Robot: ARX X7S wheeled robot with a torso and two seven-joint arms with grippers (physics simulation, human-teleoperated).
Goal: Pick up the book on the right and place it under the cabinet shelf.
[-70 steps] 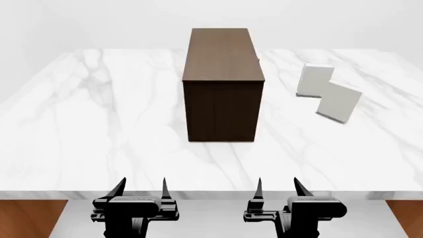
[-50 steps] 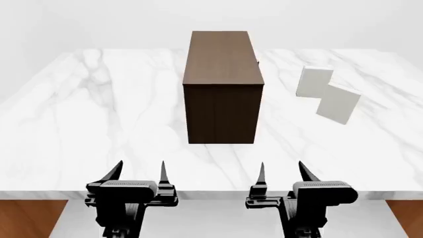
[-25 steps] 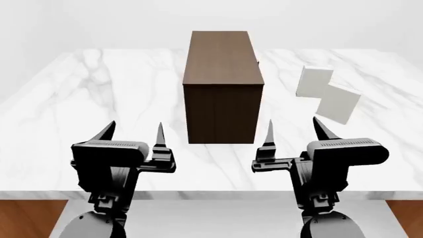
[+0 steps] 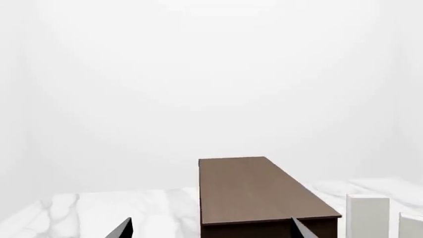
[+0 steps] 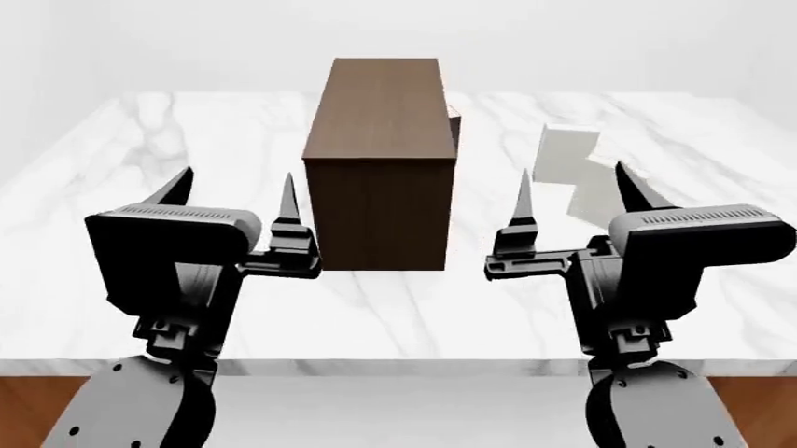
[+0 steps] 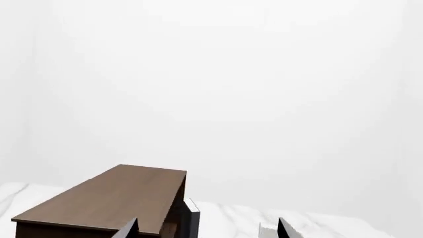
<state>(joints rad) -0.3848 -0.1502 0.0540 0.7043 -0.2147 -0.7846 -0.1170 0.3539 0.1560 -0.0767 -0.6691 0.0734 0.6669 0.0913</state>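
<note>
The dark brown cabinet (image 5: 380,140) stands mid-table and also shows in the left wrist view (image 4: 258,191) and the right wrist view (image 6: 112,198). A dark, white-topped thing like a book stands upright at its right side. Two white books lie right of it. The nearer, right-hand book (image 5: 598,198) is partly hidden behind my right gripper; it shows at the edge of the left wrist view (image 4: 411,225). The other white book (image 5: 565,154) lies farther back. My left gripper (image 5: 237,187) and right gripper (image 5: 573,182) are both open, empty and raised over the table's near part.
The white marble table (image 5: 149,215) stretches wide around the cabinet. Its front edge (image 5: 398,366) lies just below my grippers, with brown floor at both lower corners. The wall behind is plain white.
Both arms have risen and reached forward over the table, staying open. The view has shifted, so the cabinet and books sit a little further left.
</note>
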